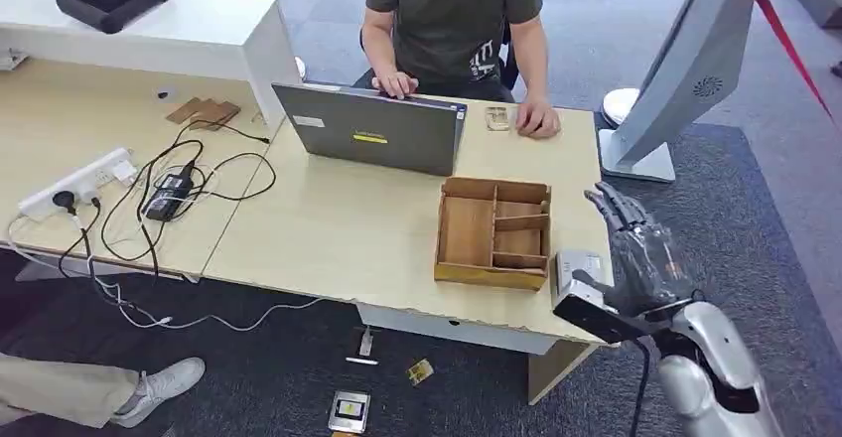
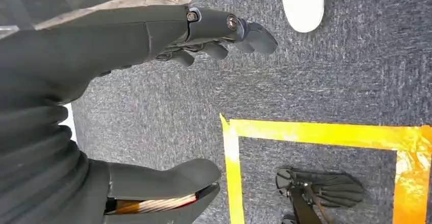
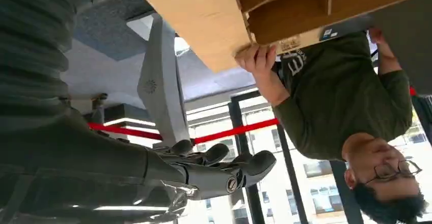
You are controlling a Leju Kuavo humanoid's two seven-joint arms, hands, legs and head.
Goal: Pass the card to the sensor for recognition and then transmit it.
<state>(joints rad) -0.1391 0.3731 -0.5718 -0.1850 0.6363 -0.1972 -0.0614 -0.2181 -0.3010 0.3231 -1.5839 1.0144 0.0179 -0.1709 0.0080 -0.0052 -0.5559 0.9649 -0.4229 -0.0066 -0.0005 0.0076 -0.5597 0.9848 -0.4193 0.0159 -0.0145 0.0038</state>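
Where the desk's far edge (image 1: 328,233) runs under the person's hand (image 1: 537,119), I see the card (image 1: 497,118) lying flat just beside it, long axis pointing from far edge toward near. My right hand (image 1: 635,243) hovers off the desk's right edge beside the wooden tray (image 1: 493,231), fingers (image 3: 224,163) spread, holding nothing. My left hand (image 2: 168,96) hangs over carpet, fingers apart, holding nothing.

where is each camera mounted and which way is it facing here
Head view: high on the robot, looking forward and down at the desk, laptop, wooden tray; right hand raised.
Left wrist view: behind the left hand, facing the carpet and yellow tape.
Right wrist view: behind the right hand, facing the tray and seated person.
Shared: head and right wrist views both show tray and person.
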